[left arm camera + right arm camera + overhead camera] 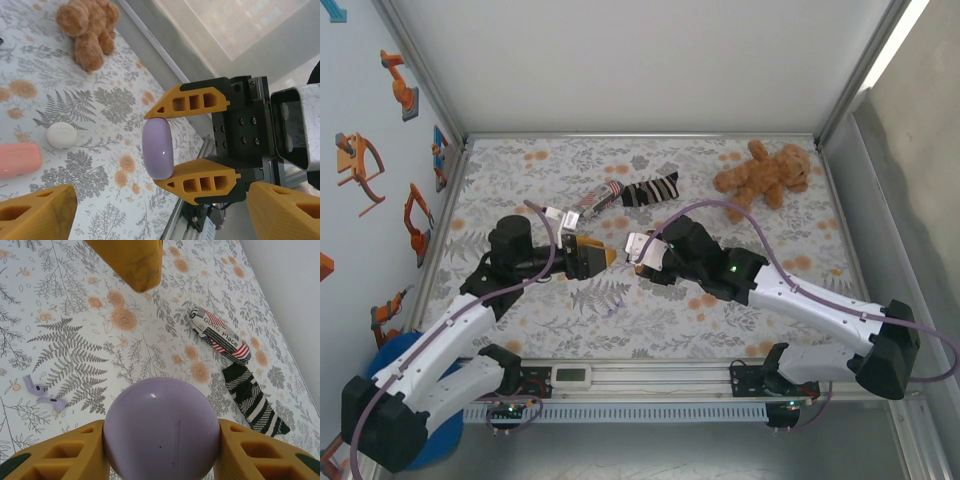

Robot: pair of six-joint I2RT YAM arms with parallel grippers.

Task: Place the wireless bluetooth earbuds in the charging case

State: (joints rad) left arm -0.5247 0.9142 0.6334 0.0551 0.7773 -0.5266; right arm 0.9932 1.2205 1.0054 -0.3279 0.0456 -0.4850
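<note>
My right gripper [162,442] is shut on a round pale purple charging case [162,427], held above the table with its lid closed. From the left wrist view, the same case [158,148] sits edge-on between the right gripper's yellow fingers [192,102]. My left gripper [161,200] is open, its two fingertips wide apart on either side of the case and not touching it. Two pale purple earbuds [45,395] lie on the floral tabletop below and left of the case. In the top view the two grippers [600,257] [638,250] face each other at mid-table.
A white round case [62,135] and a pink case [19,159] lie on the table. A brown teddy bear [763,172] sits at the back right. A striped sock [650,190] and a flag-patterned packet [592,200] lie at the back centre.
</note>
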